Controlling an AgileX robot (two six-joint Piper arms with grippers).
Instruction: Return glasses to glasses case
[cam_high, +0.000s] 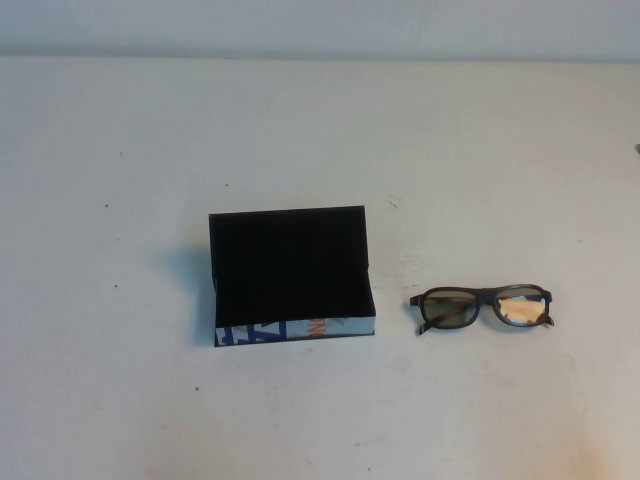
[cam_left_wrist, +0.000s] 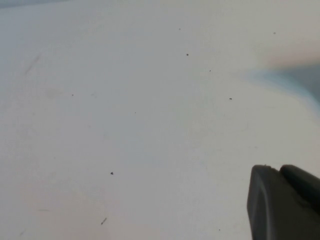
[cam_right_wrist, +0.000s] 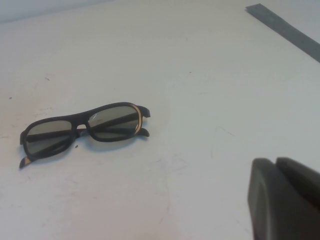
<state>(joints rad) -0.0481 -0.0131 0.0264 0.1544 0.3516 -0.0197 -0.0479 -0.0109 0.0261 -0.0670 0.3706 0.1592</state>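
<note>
While lying folded on the white table (cam_high: 120, 400), the glasses (cam_high: 484, 307) sit to the right of the glasses case (cam_high: 292, 275), near it but clearly apart, lenses upright and front facing the robot's side. Dark frame, tinted rectangular lenses, temples tucked behind. Seen again in the right wrist view as glasses (cam_right_wrist: 85, 129) resting alone on the bare surface, with a small orange tip at one temple end.

Near the table's middle stands the case, open, lid tilted up at the back, black lining exposed, white front edge with blue and orange print turned toward the robot. Nothing visible inside the dark interior.

Neither arm reaches into the high view. From the right wrist view, only a dark corner of the right gripper (cam_right_wrist: 285, 200) shows, hanging above the table, well apart from the glasses and holding nothing visible; cannot tell how far its jaws stand apart. Likewise for the left gripper (cam_left_wrist: 282, 202): just a dark edge over plain, speckled tabletop, with nothing of the task beneath it, grasping nothing visible, opening impossible to judge. A grey strip (cam_right_wrist: 282, 29) crosses the far corner of the right wrist view.
</note>
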